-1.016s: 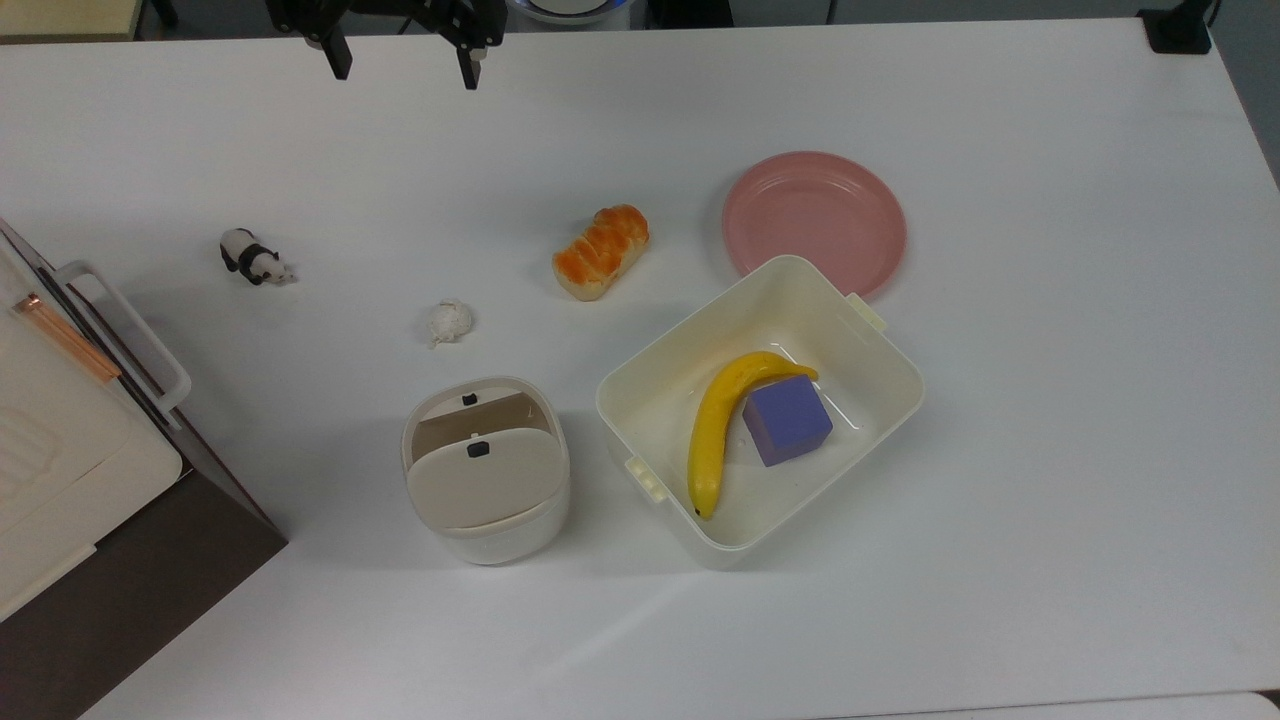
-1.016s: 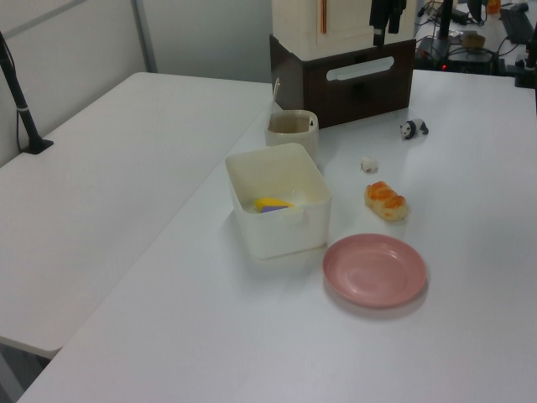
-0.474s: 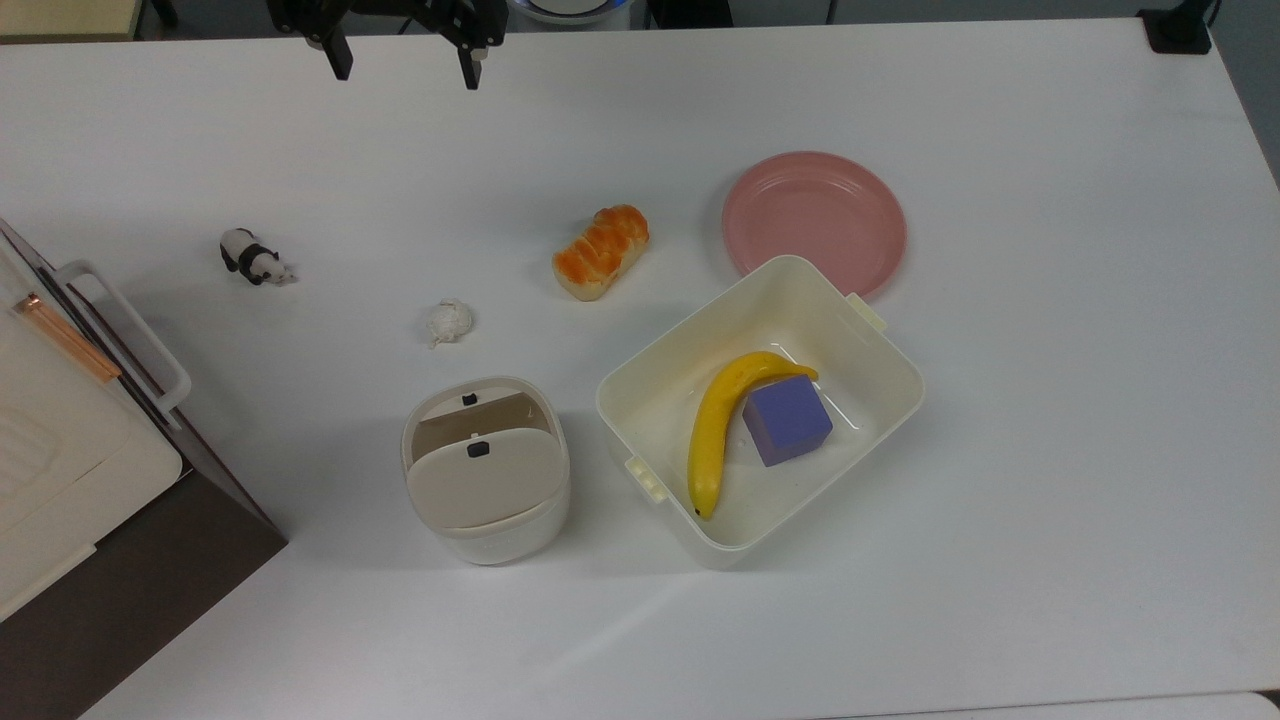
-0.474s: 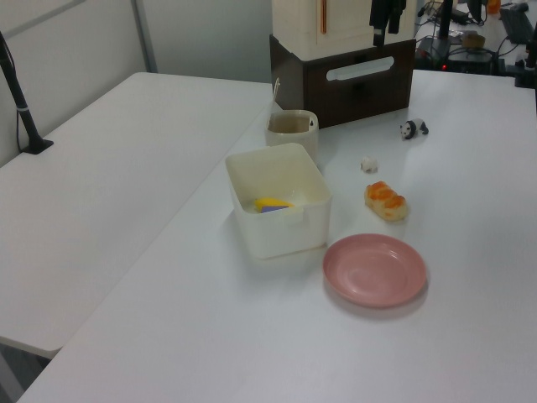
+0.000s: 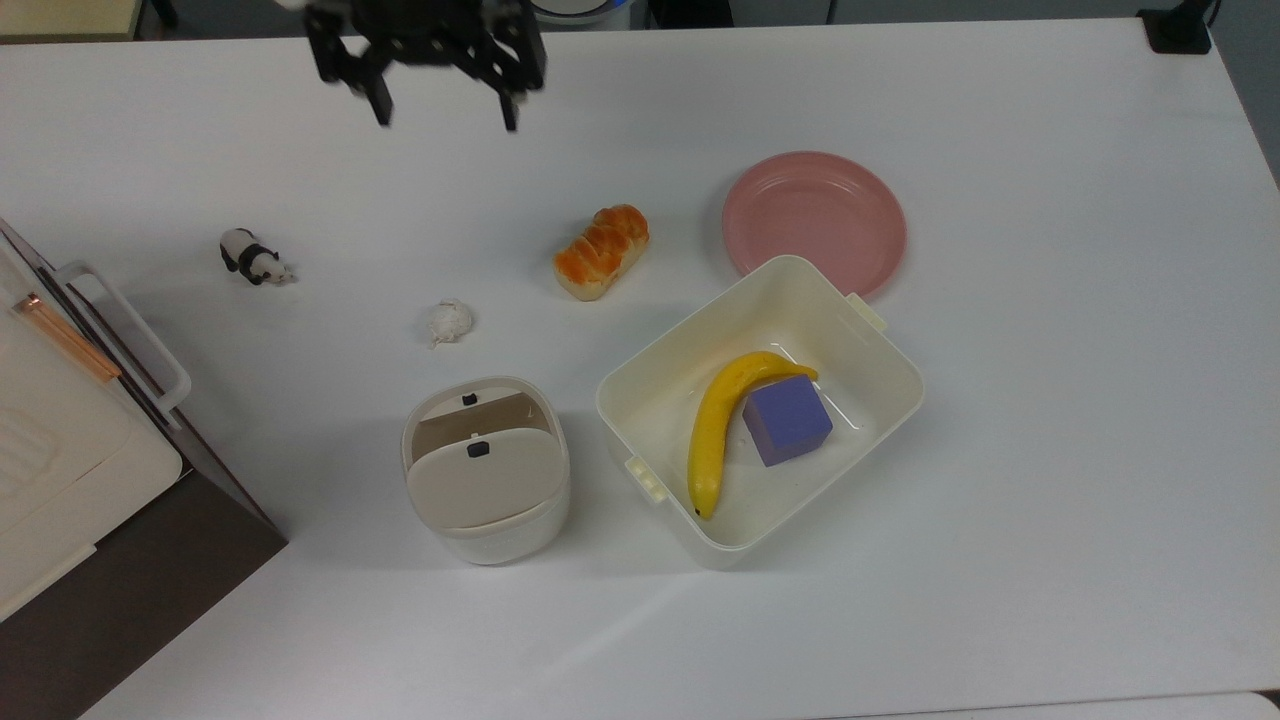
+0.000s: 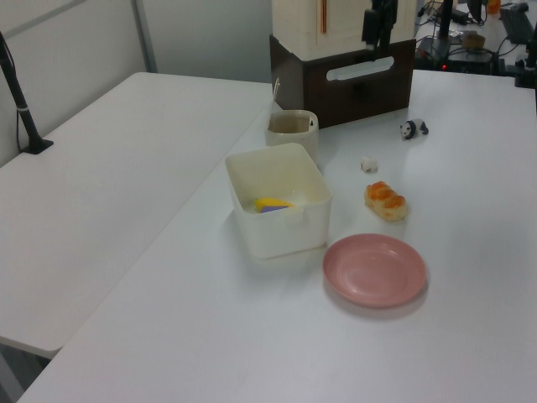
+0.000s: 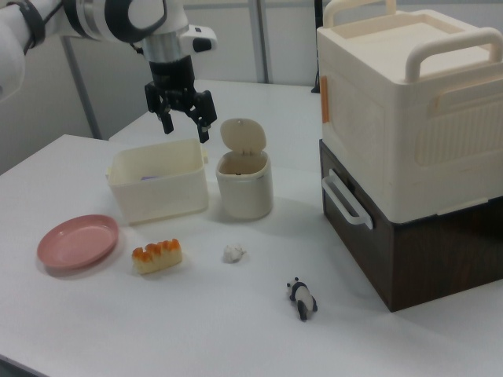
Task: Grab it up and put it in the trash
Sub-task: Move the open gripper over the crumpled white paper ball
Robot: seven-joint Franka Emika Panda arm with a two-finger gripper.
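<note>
- Top view: the black two-finger gripper (image 5: 445, 112) hung with fingers spread wide and empty, well apart from the small crumpled white paper wad (image 5: 449, 321). The wad lay on the white table (image 5: 1050, 400) near the cream swing-lid bin (image 5: 486, 470), between a toy panda (image 5: 253, 258) and an orange bread loaf (image 5: 601, 251).
- Left view: the wad (image 6: 368, 165) was a mere speck; the gripper (image 6: 377, 25) overlapped a brown-and-cream box stack (image 6: 344, 50).
- Right view: the bin's (image 7: 244, 184) flap stood tilted up, with the wad (image 7: 233, 253) in front.
</note>
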